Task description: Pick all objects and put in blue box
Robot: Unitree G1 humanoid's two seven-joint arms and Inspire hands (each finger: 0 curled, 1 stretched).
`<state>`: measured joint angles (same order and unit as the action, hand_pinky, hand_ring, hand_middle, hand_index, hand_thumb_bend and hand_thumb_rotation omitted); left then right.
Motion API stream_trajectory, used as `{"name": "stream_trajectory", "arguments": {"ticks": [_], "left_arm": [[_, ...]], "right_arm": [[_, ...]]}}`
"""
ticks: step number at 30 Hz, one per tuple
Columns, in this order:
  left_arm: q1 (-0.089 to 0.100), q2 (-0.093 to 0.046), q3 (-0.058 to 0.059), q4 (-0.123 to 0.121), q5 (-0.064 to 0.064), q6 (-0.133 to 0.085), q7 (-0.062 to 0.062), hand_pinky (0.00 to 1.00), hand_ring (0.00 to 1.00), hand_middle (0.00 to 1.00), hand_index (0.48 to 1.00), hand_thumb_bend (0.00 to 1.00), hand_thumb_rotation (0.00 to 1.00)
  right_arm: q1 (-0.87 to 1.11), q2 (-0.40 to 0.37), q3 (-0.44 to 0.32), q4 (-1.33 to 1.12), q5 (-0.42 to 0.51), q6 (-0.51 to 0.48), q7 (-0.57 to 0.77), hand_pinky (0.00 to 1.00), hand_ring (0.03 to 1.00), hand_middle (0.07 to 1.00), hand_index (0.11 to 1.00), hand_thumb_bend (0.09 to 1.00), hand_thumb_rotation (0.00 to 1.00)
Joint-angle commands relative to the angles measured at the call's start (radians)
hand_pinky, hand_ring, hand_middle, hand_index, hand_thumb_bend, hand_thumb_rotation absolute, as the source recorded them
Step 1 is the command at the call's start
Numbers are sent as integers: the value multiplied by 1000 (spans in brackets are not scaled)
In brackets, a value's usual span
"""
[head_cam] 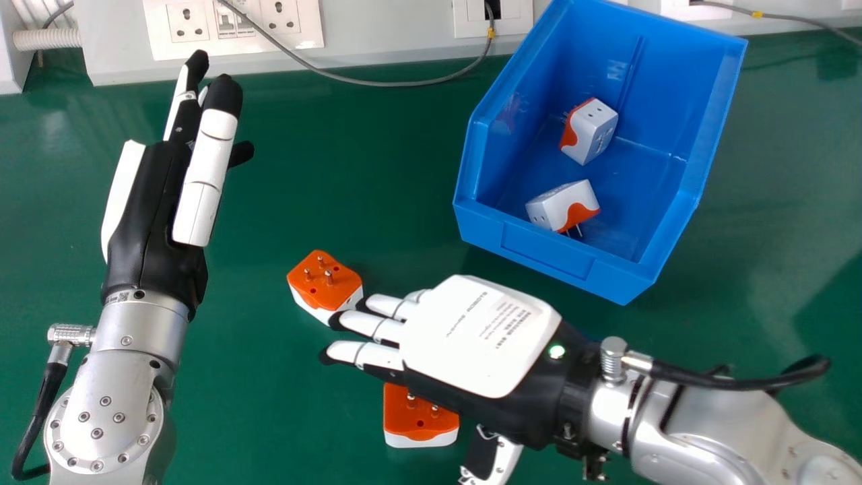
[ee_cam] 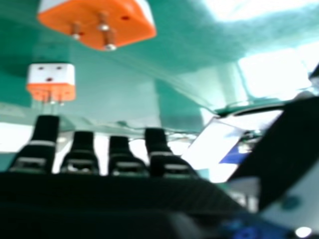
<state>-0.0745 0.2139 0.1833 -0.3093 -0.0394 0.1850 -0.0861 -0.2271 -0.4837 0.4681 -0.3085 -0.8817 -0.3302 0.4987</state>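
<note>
lying pins (head_cam: 328, 277) up, adapter (head_cam: 315, 288), long axis slanted

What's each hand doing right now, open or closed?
Left hand: open, holding nothing.
Right hand: open, fingers straight, empty, over the green tabletop.

Can't see all of the blue box (head_cam: 549, 252), cropped by the head view's top edge, or of the nearer plug adapter (head_cam: 419, 423), partly covered by the right robot hand (head_cam: 481, 337); can't read its tiny print (head_cam: 510, 325) or follow its forearm (head_cam: 720, 421) past the edge
</note>
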Motion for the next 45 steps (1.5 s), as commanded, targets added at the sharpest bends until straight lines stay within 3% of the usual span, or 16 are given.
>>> {"name": "stream_trajectory", "arguments": {"ticks": [1,9,24,27,31,33,36,45], "left_arm": [[-17,6,5,-29,-2,-5,4,876,962,972,1000,700,1000],[-17,3,2,-42,-2,3,7,875,962,972,1000,691,1000],[-22,3,6,-37,-4,9,10,877,963,971,1000,694,1000],[-22,4,7,-37,-5,10,9,877,963,971,1000,693,1000],[-24,5,10,-33,-9,7,6,878,963,971,1000,695,1000],[-23,5,9,-33,-9,6,5,878,963,971,1000,696,1000],[-24,4,9,-35,-9,8,5,877,962,971,1000,695,1000],[-25,0,5,-49,-5,20,12,873,961,969,1000,691,1000]], "right_arm": [[-32,14,11,23,-11,-18,-30,834,952,959,889,971,420],[-85,24,46,139,-47,-63,-83,792,923,929,854,957,372],[-152,43,97,296,-95,-102,-157,734,867,883,807,947,265],[-170,31,103,327,-101,-123,-170,737,865,880,805,820,160],[-194,20,109,366,-111,-154,-200,742,868,883,808,724,118],[-204,19,112,381,-114,-164,-215,744,867,882,812,577,75],[-220,21,119,405,-128,-166,-235,739,861,880,817,445,30],[-246,32,137,440,-193,-150,-275,736,866,881,819,412,6]]}}
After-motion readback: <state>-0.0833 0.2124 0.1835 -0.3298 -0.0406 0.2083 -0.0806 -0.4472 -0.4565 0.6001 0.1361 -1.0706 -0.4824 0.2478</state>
